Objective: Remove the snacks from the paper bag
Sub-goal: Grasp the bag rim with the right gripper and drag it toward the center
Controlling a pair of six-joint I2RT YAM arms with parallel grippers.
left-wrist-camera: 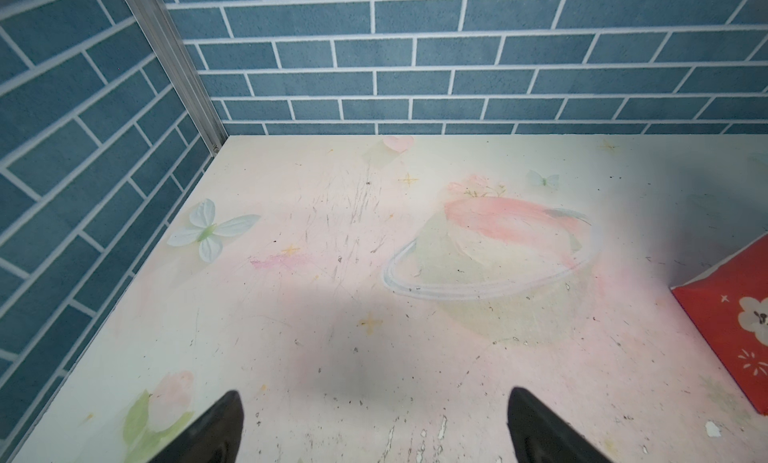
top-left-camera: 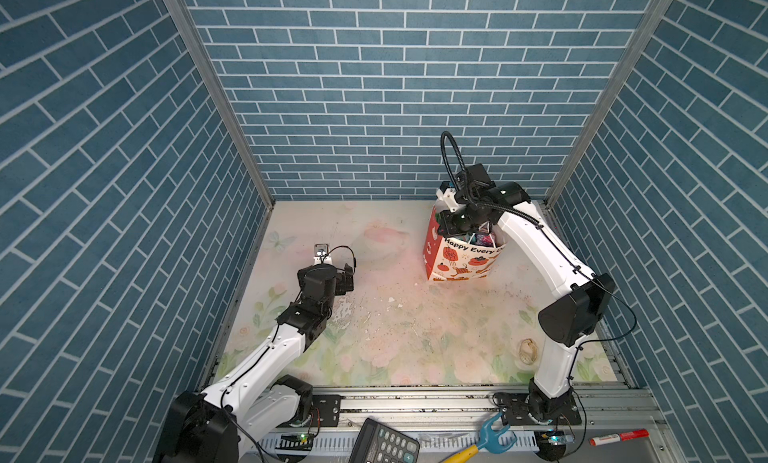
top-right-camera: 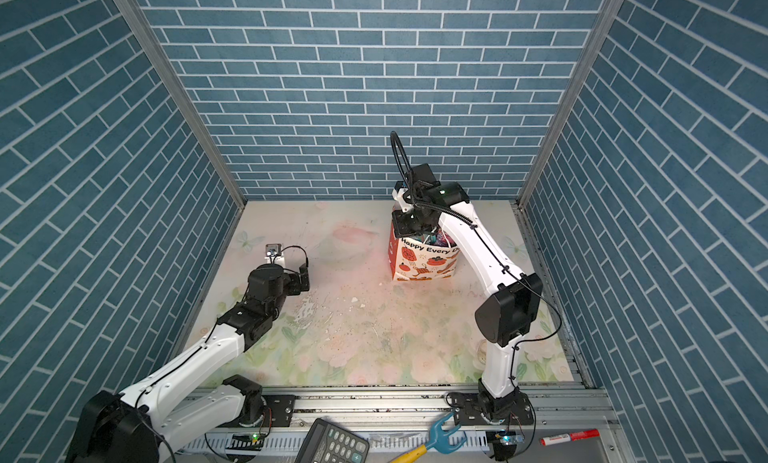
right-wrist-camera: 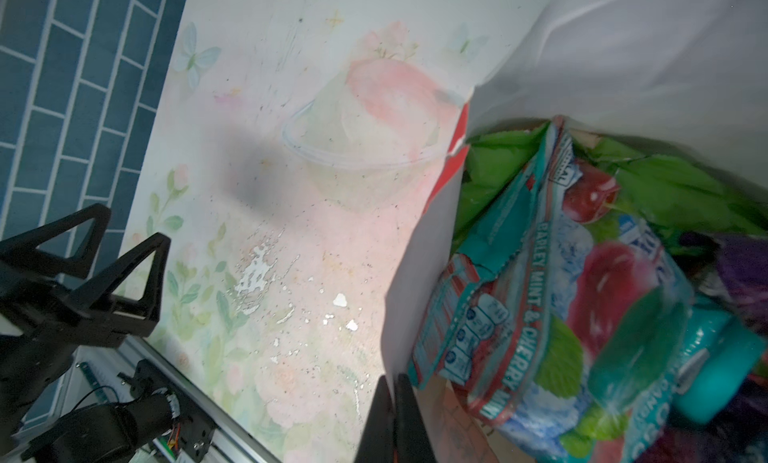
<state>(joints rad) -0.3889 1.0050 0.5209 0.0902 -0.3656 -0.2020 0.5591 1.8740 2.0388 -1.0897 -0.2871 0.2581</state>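
White paper with red sides: the bag (top-left-camera: 461,259) stands upright on the far right of the tabletop (top-left-camera: 395,328), its "Happy Every" lettering facing the near side and its mouth open upward. The snacks (top-left-camera: 478,237) are all inside it, and they show as a crinkled heap just above the rim in both top views. From the right wrist view the heap reads more clearly: a teal packet (right-wrist-camera: 536,299) printed with cherries and mint leaves lies on top against the bag's left wall, a green packet (right-wrist-camera: 498,170) is behind it and a purple packet (right-wrist-camera: 744,270) is to one side. The right arm bends over the bag from the right, and the right gripper (right-wrist-camera: 392,380) sits at the mouth with its jaws pressed together, right at the edge of the bag's wall. Whether any paper is pinched between them I cannot tell, and no packet is in its grasp. The left gripper (left-wrist-camera: 374,392) hangs over the bare left part of the tabletop, well apart from the bag, with its jaws spread wide and nothing between them. Only the bag's red side (left-wrist-camera: 731,328) shows at the edge of its wrist view. A pale shell (top-left-camera: 528,351) lies on the near right of the tabletop, just beside the right arm's lower link. On the rail at the near edge lie a calculator (top-left-camera: 386,442) and a red marker (top-left-camera: 619,437).
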